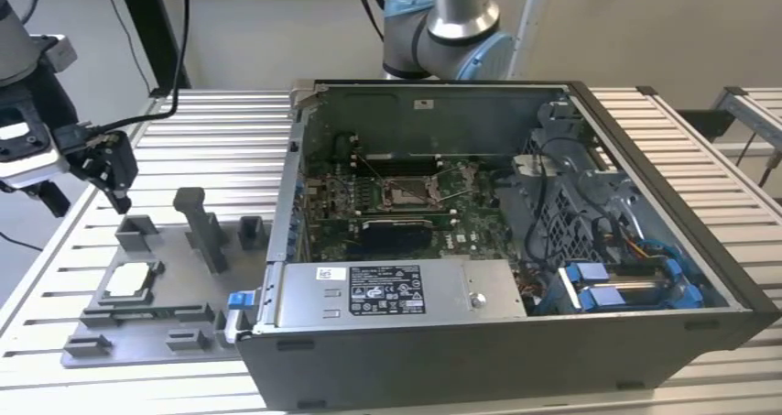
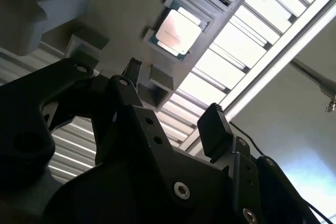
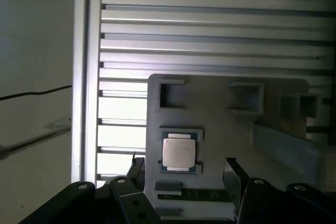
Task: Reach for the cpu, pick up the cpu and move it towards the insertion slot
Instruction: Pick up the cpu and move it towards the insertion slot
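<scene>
The black two-fingered claw hangs above the slatted aluminium counter, near the edge of the flat grey plastic fixture plate on the exterior view's left. Its jaws stand wide apart and hold nothing. In both wrist views its dark fingers sit either side of the view toward the chip, clear of it.

The cpu, a small thin square chip with a silvery-white metal top, lies flat and face up in a square recess of the fixture plate, untouched.

The insertion slot, a square socket with a silver metal frame, sits on the green circuit board inside the open dark grey computer case. The case stands just beside the fixture plate, on the exterior view's right, and the slot is well apart from the claw.
</scene>
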### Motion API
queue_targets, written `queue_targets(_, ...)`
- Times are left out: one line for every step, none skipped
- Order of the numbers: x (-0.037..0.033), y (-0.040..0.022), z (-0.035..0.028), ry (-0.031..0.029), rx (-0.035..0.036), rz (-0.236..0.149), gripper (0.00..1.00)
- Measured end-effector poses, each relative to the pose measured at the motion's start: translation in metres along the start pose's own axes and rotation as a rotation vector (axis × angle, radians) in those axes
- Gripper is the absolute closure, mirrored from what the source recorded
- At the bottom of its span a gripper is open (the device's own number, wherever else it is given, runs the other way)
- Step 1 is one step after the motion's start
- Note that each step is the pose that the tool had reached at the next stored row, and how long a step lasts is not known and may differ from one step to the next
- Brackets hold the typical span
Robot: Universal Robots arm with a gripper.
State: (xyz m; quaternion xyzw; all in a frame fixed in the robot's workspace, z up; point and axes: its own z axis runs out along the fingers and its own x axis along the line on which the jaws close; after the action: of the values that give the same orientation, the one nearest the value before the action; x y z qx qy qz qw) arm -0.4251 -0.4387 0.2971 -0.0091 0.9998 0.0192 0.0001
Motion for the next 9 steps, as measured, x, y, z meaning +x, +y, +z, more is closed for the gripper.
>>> queue_targets(0.0002,0.0,0.0016,-0.0005,0.0,0.0,0.0)
queue_targets(0.0004,-0.0001,0.0034,-0.0009,0.0,0.0,0.0)
queue_targets(0.0004,-0.0002,0.0051,-0.001,0.0001,0.0,0.0)
queue_targets(0.0005,-0.0002,0.0068,-0.0012,0.0,0.0,0.0)
queue_targets(0.0005,-0.0003,0.0084,-0.0011,0.0001,0.0,0.0)
queue_targets(0.0005,-0.0004,0.0101,-0.0012,0.0001,0.0,0.0)
queue_targets(0.0005,-0.0004,0.0118,-0.0011,0.0001,0.001,0.0)
queue_targets(0.0005,-0.0005,0.0136,-0.0011,0.0002,0.001,0.0)
queue_targets(0.0005,-0.0006,0.0155,-0.0012,0.0001,0.001,0.0)
